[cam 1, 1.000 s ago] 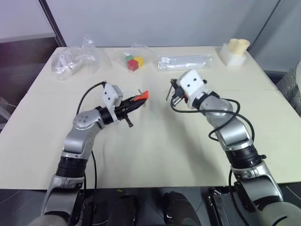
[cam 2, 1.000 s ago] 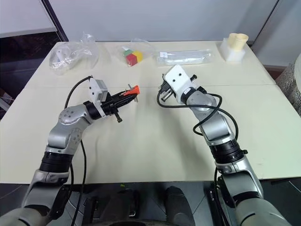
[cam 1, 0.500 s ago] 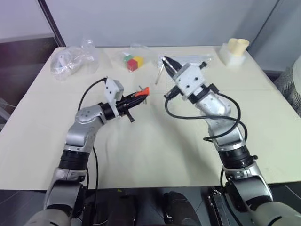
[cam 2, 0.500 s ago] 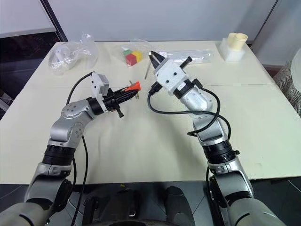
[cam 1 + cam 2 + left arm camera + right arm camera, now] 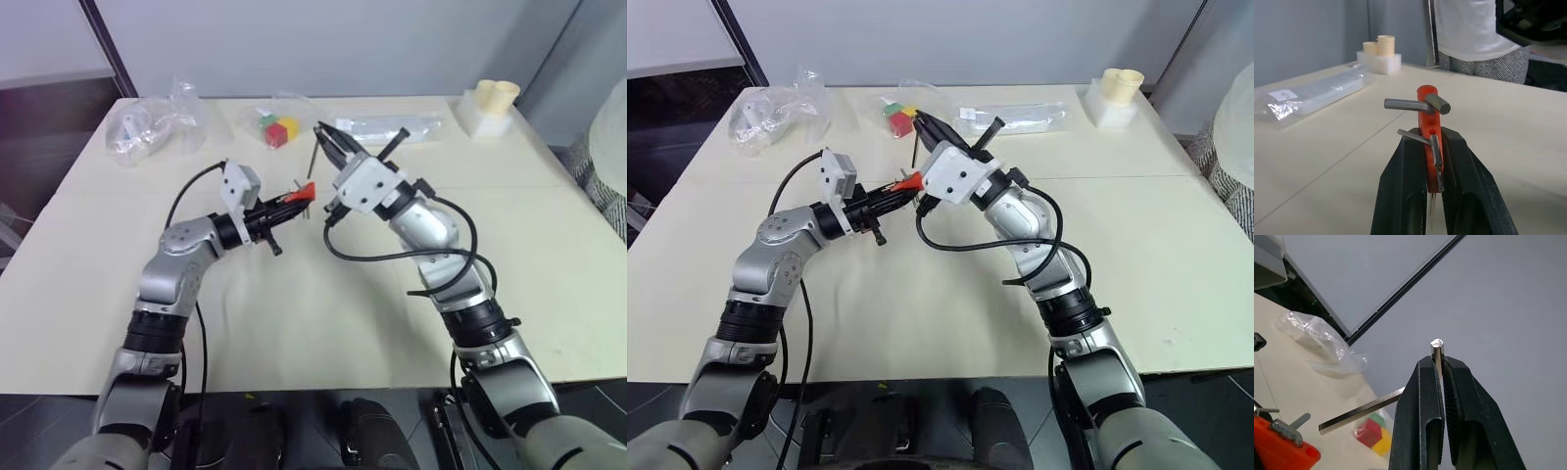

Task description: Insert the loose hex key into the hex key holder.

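Observation:
The red-orange hex key holder [image 5: 1427, 113], with short grey keys sticking out of it, is clamped between the black fingers of my left gripper [image 5: 1433, 147], above the middle of the table. My left gripper [image 5: 284, 202] points to the right. My right gripper [image 5: 324, 134] is shut on the short leg of the loose hex key [image 5: 1360, 411], a thin grey L-shaped rod. The key's long leg [image 5: 313, 162] hangs down towards the holder [image 5: 303, 191]. Its lower end is just above the holder's tip; I cannot tell whether they touch.
Along the table's far side lie a crumpled clear bag [image 5: 152, 125], a clear bag with red, green and yellow cubes [image 5: 277, 129], a long clear bag [image 5: 387, 127] and a cream foam block with cups [image 5: 490, 108]. A person [image 5: 1469, 29] stands past the table's right end.
My right gripper has swung left and up and rolled, carrying the key from pointing down to standing just above the holder. The left gripper with the holder has stayed in place.

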`<action>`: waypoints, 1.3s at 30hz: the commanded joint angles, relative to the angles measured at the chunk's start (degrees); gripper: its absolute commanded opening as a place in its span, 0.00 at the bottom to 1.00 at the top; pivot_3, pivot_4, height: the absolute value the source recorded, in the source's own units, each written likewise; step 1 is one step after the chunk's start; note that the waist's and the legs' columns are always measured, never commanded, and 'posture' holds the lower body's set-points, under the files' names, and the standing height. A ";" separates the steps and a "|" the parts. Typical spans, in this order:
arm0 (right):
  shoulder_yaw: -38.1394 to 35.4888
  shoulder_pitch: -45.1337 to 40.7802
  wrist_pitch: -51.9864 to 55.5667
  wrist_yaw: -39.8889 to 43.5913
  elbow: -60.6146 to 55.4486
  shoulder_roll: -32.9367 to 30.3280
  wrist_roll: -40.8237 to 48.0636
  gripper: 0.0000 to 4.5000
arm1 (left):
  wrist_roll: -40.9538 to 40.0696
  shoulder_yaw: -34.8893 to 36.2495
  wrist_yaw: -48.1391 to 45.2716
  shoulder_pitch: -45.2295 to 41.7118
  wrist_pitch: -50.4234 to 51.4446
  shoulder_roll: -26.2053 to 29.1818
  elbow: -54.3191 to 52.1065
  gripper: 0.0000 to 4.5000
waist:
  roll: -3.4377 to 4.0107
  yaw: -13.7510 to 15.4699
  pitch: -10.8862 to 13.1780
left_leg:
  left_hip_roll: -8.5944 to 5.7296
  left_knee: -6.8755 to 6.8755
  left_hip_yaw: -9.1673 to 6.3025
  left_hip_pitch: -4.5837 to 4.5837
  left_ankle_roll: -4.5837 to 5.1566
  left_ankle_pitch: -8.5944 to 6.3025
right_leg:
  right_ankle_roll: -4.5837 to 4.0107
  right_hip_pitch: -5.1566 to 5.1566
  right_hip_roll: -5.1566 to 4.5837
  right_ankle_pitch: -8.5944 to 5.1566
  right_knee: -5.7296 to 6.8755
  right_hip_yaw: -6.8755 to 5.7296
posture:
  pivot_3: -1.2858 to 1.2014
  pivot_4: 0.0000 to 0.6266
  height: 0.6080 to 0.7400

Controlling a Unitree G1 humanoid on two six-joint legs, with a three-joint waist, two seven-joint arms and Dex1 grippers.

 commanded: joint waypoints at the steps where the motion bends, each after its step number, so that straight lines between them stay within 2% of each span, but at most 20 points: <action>1: -0.40 -2.08 -1.99 -0.87 0.03 0.52 -0.80 0.00 | -0.96 0.96 -0.24 -0.54 -0.06 0.46 -3.17 0.00 | 0.00 0.01 0.00 | 0.00 0.00 0.00 0.00 0.00 0.00 | 0.00 0.00 0.00 0.00 0.00 0.00 | 0.52 0.24 1.00; 39: -1.55 -1.51 -3.11 0.10 -0.55 -0.98 -1.74 0.00 | -0.60 1.65 0.34 -1.24 0.04 0.89 -1.76 0.00 | 0.00 -0.01 0.00 | 0.00 0.00 0.00 0.00 0.00 0.00 | 0.00 0.00 -0.01 0.00 0.00 0.01 | 0.52 0.24 1.00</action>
